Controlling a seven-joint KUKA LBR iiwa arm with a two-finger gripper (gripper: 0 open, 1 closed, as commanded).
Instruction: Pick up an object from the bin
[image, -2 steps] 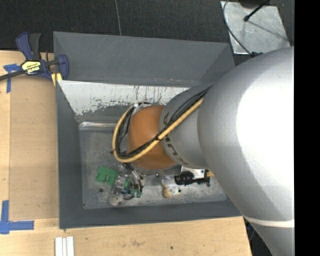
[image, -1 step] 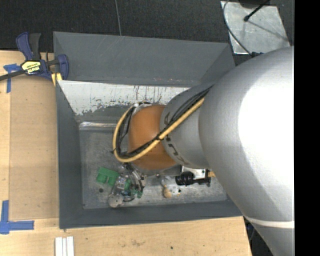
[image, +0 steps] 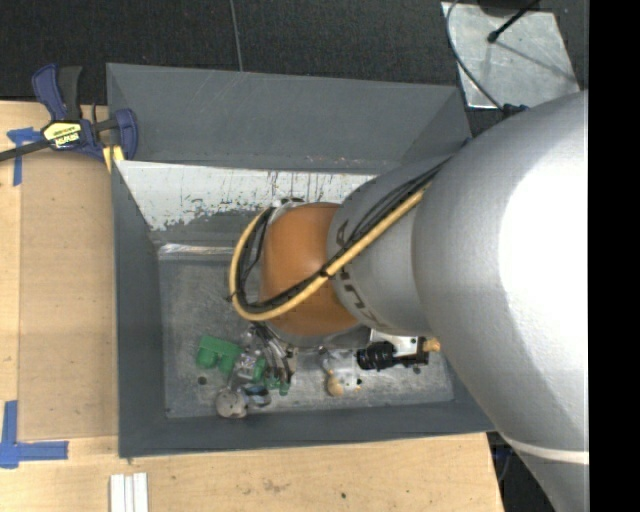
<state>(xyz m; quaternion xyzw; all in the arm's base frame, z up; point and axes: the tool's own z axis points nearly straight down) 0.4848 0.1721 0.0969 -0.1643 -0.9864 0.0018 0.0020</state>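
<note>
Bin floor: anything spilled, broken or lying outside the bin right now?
Nothing stands out. The green block, grey round piece and black-and-white piece lie loose on the bin floor, with the gripper down between them.

A bright green plastic block (image: 212, 352) lies flat on the floor of the bin (image: 140, 330), in its near left part. Just right of it sits a small heap of green and blue bits (image: 264, 378), partly hidden. A round grey piece (image: 232, 405) lies nearer still, close to the near wall.
</note>
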